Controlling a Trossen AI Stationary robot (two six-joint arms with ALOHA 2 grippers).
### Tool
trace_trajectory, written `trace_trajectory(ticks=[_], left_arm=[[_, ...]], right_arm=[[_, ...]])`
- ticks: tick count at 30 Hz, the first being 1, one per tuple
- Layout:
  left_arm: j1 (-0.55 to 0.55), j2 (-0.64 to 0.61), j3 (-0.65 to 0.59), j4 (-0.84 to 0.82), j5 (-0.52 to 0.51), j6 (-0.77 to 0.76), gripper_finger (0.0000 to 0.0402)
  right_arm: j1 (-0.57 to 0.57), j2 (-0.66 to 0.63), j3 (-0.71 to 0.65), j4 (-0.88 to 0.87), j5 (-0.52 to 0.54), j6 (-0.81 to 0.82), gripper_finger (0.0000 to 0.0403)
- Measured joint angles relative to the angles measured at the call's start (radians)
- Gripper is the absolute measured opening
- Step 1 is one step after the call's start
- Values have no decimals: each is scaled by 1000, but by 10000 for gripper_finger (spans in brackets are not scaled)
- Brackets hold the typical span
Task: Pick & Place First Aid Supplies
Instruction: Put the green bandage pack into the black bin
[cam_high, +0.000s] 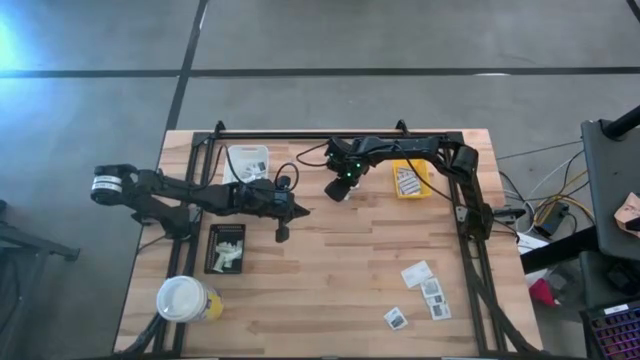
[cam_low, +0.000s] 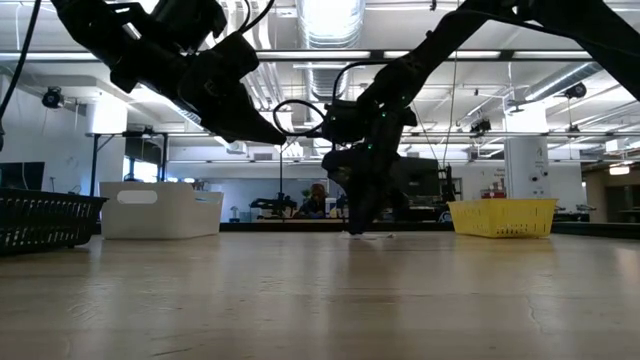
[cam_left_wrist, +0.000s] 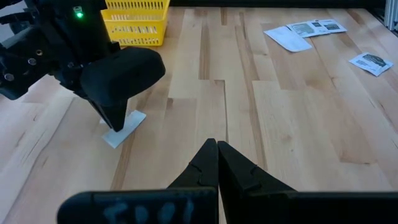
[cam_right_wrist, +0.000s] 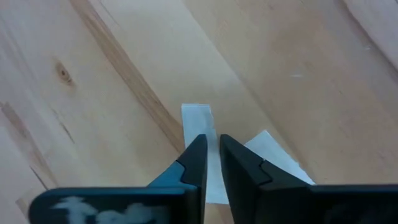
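Observation:
A small flat white packet (cam_left_wrist: 129, 123) lies on the wooden table near its middle, toward the far edge. My right gripper (cam_right_wrist: 212, 144) stands over it, pointing steeply down, fingers nearly shut just above it with a narrow gap; it also shows in the high view (cam_high: 339, 190). A second white piece (cam_right_wrist: 273, 155) shows beside the fingers; whether it is the same packet I cannot tell. More packets (cam_high: 428, 290) lie loose at the near right. My left gripper (cam_left_wrist: 216, 145) hovers shut above the table, left of the right gripper, holding nothing. My right gripper does not hold the white packet yet; its two fingertips are still closing over it, along a strip of it (cam_right_wrist: 200, 121) that runs on past the tips. The fingers come from above, slanting steeply down. The packet still lies with its flat side (cam_left_wrist: 134, 118) on the table.
A yellow tray (cam_high: 412, 180) with packets stands far right, a white tray (cam_high: 247, 162) far left, a black tray (cam_high: 225, 248) with small white pieces near left. A white-topped yellow cup (cam_high: 185, 298) stands at the near left corner. Bare wood lies in the near middle.

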Motion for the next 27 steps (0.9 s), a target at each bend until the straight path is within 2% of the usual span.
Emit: trace_trajectory(ticks=[10, 19, 27], left_arm=[[0, 0, 0, 0, 0, 0, 0], [0, 0, 0, -1, 0, 0, 0], [0, 0, 0, -6, 0, -3, 0]], right_arm=[[0, 0, 0, 0, 1, -5, 10], [15, -13, 5, -47, -6, -42, 8], [46, -77, 6, -65, -23, -56, 8]])
